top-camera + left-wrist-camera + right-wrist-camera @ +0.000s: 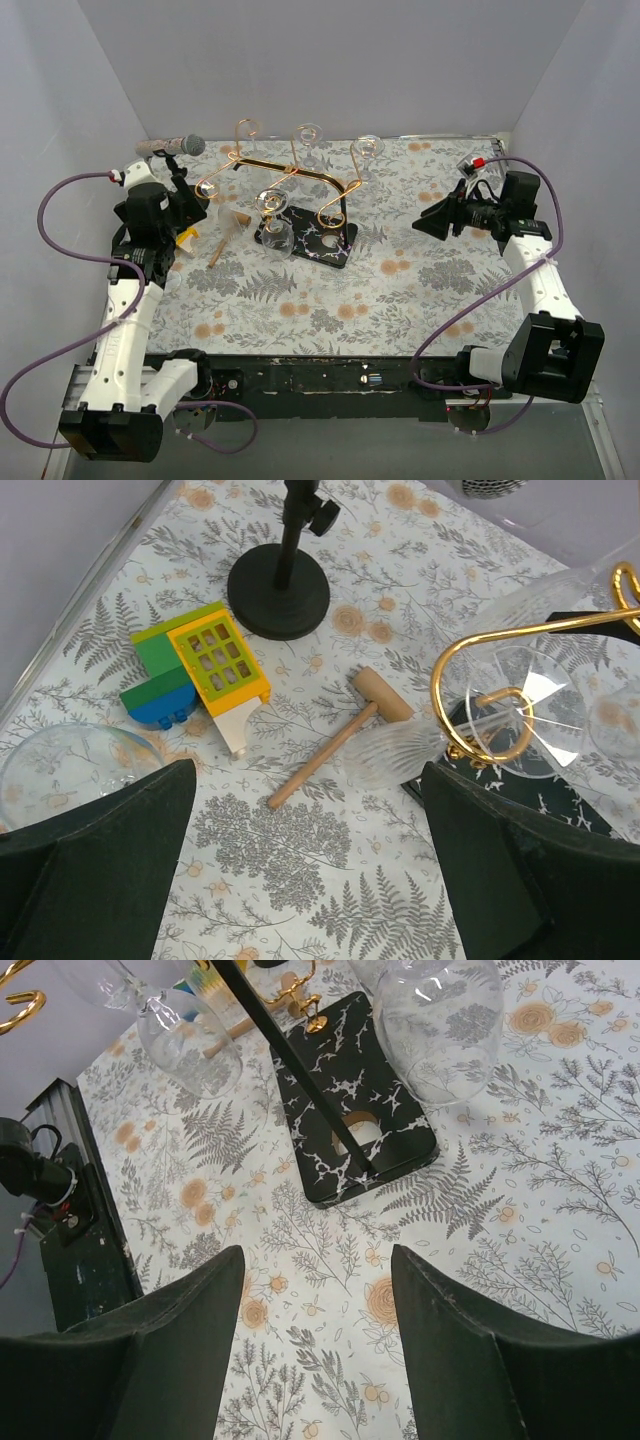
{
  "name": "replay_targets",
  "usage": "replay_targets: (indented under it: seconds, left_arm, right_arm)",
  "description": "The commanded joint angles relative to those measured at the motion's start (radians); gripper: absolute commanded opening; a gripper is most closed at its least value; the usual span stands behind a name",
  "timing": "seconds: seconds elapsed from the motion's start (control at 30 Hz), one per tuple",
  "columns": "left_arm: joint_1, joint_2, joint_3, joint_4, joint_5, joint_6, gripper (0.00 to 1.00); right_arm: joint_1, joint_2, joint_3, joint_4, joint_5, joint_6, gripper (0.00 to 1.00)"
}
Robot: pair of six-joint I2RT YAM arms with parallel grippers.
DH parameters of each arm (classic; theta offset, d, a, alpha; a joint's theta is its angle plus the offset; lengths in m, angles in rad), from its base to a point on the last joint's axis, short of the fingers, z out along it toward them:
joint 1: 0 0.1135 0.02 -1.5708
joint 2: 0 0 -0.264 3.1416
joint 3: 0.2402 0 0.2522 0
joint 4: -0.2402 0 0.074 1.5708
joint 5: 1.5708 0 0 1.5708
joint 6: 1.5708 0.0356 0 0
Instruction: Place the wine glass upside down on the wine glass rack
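The wine glass (277,236) hangs bowl-down, stem upright, from the wine glass rack's (325,243) front hook, near and right of the left gripper (308,810) (the nearer one), which is spread and empty, as is the right gripper (318,1280)

L of the wine glass rack (290,182): tight. A wooden mallet (340,738) lies just beside its base, with toy blocks (195,665) and the mic stand (278,595) farther L, and a clear dish (60,765) by the L end effector (305,820). A hung wine glass (276,228) blocks the rack's near-L side. A 2nd glass (435,1020) hangs on its R side. R and in front of the rack: open surface (400,300), a wide lane for the R end effector (315,1290).
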Motion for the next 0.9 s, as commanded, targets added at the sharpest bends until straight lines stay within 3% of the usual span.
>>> replay_targets:
  seconds: [0.0,0.33,0.4,0.67,0.87]
  left_arm:
    - [0.033,0.012,0.033,-0.015,-0.038,0.026,0.92]
    - [0.095,0.037,-0.004,-0.044,-0.179,0.079,0.69]
    - [0.110,0.038,-0.025,-0.032,-0.192,0.096,0.68]
    - [0.213,0.063,-0.076,0.009,-0.097,0.126,0.46]
    - [0.223,0.083,-0.096,0.020,-0.066,0.119,0.40]
  right_arm:
    - [-0.005,-0.015,0.001,-0.013,-0.049,-0.066,0.68]
    - [-0.005,-0.034,-0.012,-0.007,-0.066,-0.047,0.68]
    - [-0.007,-0.028,-0.010,-0.013,-0.074,-0.046,0.68]
    - [-0.005,-0.022,-0.010,-0.016,-0.064,-0.046,0.68]
    - [-0.007,-0.017,-0.010,-0.016,-0.058,-0.046,0.68]
